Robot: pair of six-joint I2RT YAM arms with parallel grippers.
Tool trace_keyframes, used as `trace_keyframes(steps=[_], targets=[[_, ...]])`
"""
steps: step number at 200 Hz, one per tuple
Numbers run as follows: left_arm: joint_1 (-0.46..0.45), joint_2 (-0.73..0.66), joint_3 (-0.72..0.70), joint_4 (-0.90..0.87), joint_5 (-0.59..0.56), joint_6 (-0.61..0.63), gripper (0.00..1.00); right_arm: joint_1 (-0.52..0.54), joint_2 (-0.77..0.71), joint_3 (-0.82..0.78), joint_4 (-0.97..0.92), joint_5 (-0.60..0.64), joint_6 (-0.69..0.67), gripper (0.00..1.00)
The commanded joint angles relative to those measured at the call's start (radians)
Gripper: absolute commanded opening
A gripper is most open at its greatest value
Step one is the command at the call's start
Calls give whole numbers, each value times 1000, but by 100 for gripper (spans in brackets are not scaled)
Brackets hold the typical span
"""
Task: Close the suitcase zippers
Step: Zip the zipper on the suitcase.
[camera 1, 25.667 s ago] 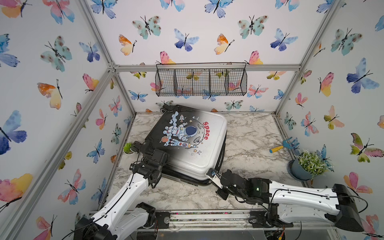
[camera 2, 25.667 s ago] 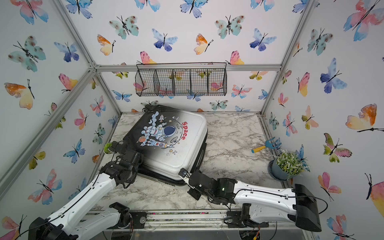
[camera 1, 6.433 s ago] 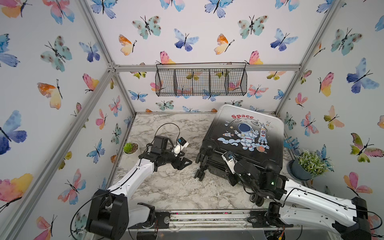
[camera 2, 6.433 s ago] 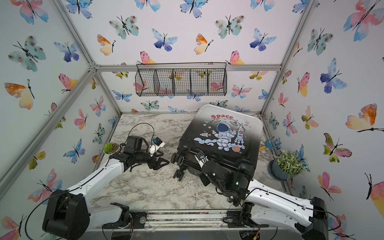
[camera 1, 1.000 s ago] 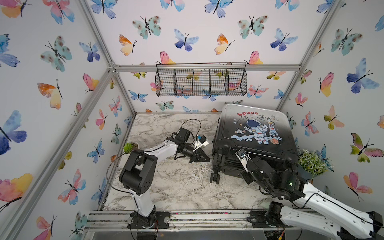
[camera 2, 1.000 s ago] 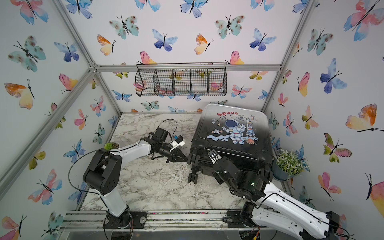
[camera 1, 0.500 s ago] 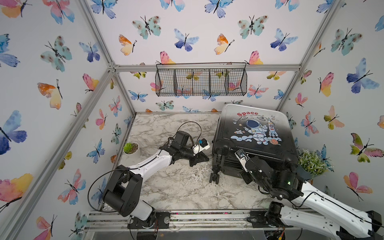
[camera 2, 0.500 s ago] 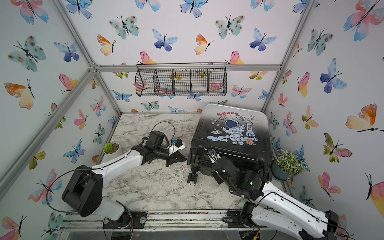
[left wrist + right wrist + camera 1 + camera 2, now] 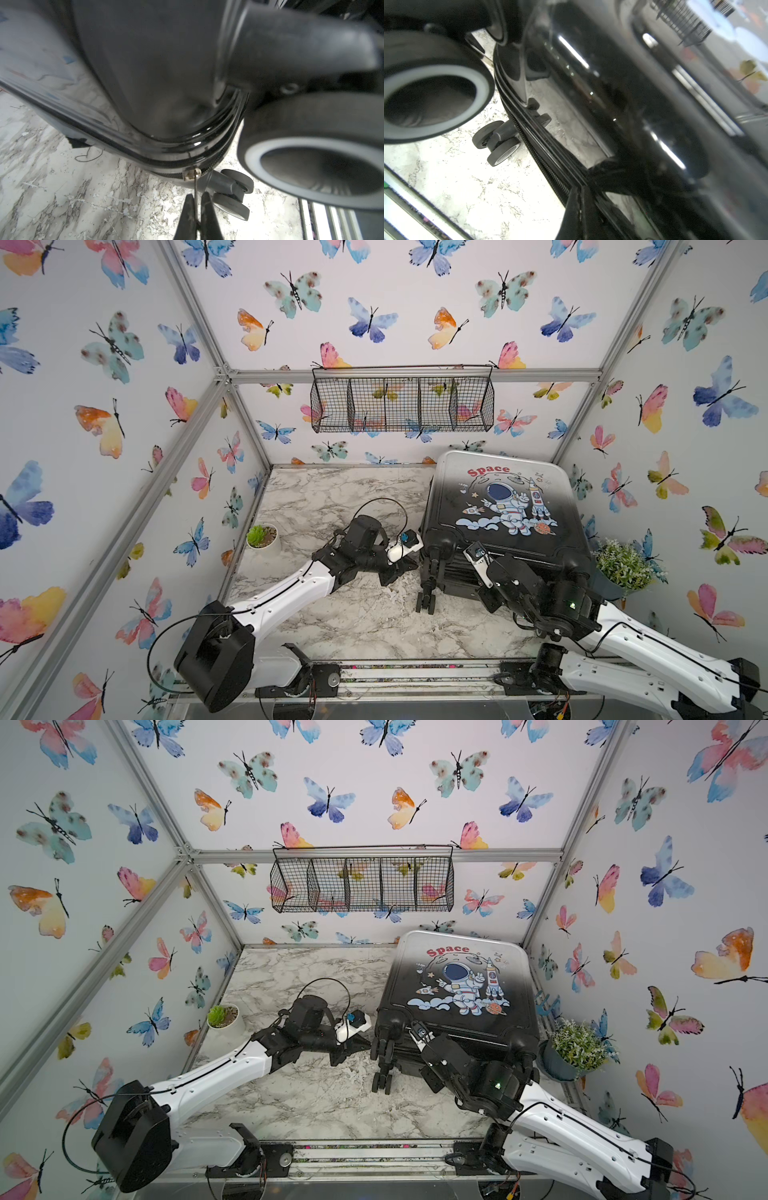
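The suitcase point(image 9: 498, 497) point(image 9: 457, 977) lies flat at the right back of the marble table, astronaut print up, both shell halves together. My left gripper point(image 9: 409, 566) point(image 9: 196, 197) sits at its front left corner, shut on the thin metal zipper pull point(image 9: 195, 186) that hangs from the silver slider point(image 9: 191, 174). The black zipper track point(image 9: 234, 133) point(image 9: 542, 162) curves round that corner. My right gripper point(image 9: 478, 568) point(image 9: 580, 190) is shut with its tips pressed against the rim by the track on the front side; nothing shows between its jaws.
The case's black wheels point(image 9: 428, 593) stick out at the front left corner, close to both grippers. A small succulent pot point(image 9: 262, 536) stands at the left wall, a potted plant point(image 9: 623, 564) at the right wall. A wire basket point(image 9: 403, 402) hangs on the back wall.
The left arm's elbow has swung forward while its gripper moved well to the right and a little up. The right arm and the suitcase have moved too, the case to the right of the table.
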Motion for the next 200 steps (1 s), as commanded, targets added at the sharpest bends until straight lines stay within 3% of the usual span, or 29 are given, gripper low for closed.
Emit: trace_keyframes(steps=[1, 24, 52, 94, 122, 200], targets=[[-36, -56, -6, -105, 260, -34, 0, -13, 26, 161, 402, 10, 16, 3], [2, -102, -27, -90, 272, -110, 0, -13, 70, 258, 405, -14, -8, 3], [13, -204, -100, 71, 282, -304, 0, -13, 124, 316, 412, -58, -24, 3], [1, -333, -135, 239, 119, -546, 0, -13, 202, 382, 443, -128, -53, 3], [-109, -317, -58, 180, -3, -528, 0, -13, 225, 360, 496, -183, -29, 3], [-238, -127, 97, 244, -22, -587, 0, -13, 250, 312, 608, -292, 54, 3]])
